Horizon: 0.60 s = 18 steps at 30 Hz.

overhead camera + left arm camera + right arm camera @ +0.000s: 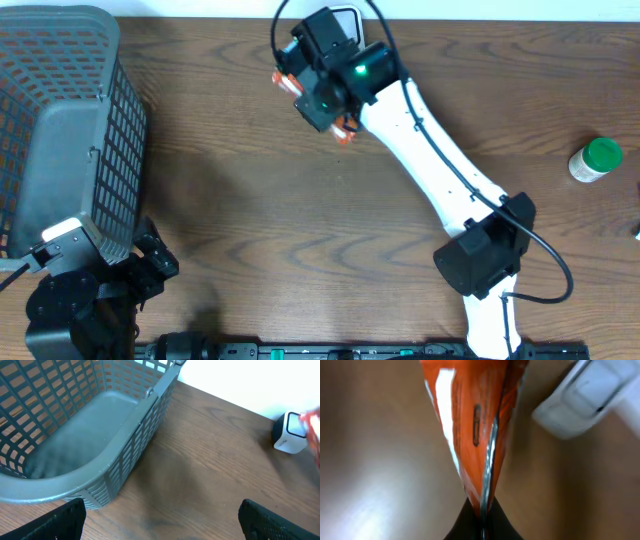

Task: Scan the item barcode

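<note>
Orange packet [470, 420], crinkly and foil-edged, hangs pinched by its bottom seam in the right gripper [481, 519], whose fingers are pressed tight together on it. It is held up off the wooden worktop [250, 200] near the middle of the far edge, just beside the white scanner [290, 432] that stands there.

The left gripper [162, 512] sits at the near left corner with its fingers spread wide and nothing between them, next to the grey basket [120, 130]. A green-capped bottle [597, 160] stands alone by the right edge.

As I judge it, the pick-up and the carry to the scanner are done. What is left is the scan itself: turning the printed face to the scanner's window. I cannot make out a barcode for certain, nor tell whether any reading has registered.
</note>
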Available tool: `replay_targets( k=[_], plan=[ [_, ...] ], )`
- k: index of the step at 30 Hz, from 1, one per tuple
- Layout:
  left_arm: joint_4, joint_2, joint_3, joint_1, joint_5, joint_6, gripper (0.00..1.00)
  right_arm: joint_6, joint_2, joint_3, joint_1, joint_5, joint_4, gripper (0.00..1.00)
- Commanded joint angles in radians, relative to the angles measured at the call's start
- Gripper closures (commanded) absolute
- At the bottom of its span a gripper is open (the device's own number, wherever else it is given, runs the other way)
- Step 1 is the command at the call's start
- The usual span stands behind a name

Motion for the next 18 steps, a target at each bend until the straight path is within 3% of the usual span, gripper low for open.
replay_targets(
  k=[1,12,14,15,18],
  plan=[
    [0.004,-0.002,0.0,0.005,-0.008,0.001,0.02,-0.069,0.023,-0.048,-0.005,0.286,0.138,0.98],
    [0.004,-0.002,0.0,0.005,-0.008,0.001,0.02,-0.37,0.185,-0.067,-0.088,0.344,0.722,0.98],
    [0.004,-0.002,0.0,0.005,-0.008,0.001,0.02,-0.43,0.236,-0.067,-0.09,0.425,0.863,0.98],
    [0.004,-0.002,0.0,0.005,-0.008,0.001,0.02,-0.518,0.288,-0.067,-0.09,0.504,1.035,0.98],
    [0.003,-0.002,0.0,0.005,-0.008,0.001,0.02,-0.684,0.369,-0.067,-0.085,0.55,1.319,0.98]
  ],
)
